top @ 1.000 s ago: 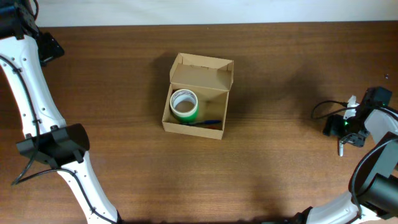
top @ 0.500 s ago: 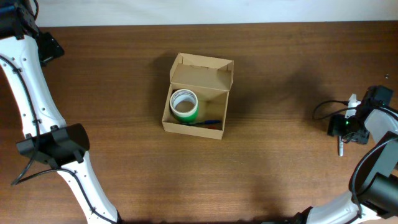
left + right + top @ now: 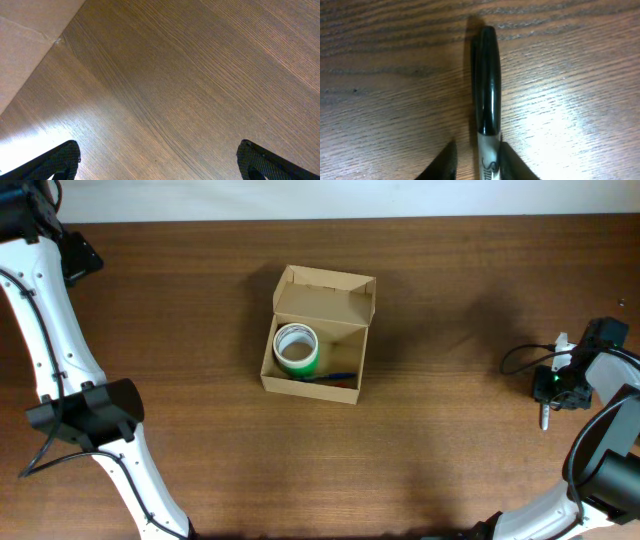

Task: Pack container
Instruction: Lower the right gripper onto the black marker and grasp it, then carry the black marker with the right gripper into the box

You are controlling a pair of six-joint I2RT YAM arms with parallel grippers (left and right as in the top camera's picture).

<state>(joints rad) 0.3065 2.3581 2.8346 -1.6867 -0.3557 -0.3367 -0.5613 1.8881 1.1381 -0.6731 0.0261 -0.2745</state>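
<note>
The left gripper (image 3: pixel 160 165) stands wide open over bare table (image 3: pixel 190 75), and we see nothing between its fingertips (image 3: pixel 57 160). To that gripper's right, well apart from it, the container (image 3: pixel 310 386) sits between the two grippers with its flap lid raised. Inside it we see a green tape roll (image 3: pixel 296 349) and a thin blue item (image 3: pixel 330 377) along the front wall. Far to the container's right, the right gripper (image 3: pixel 479 162) stands low over the table. Its jaws are narrow, one on either side of a black marker (image 3: pixel 487 85). They are still closing on it.
</note>
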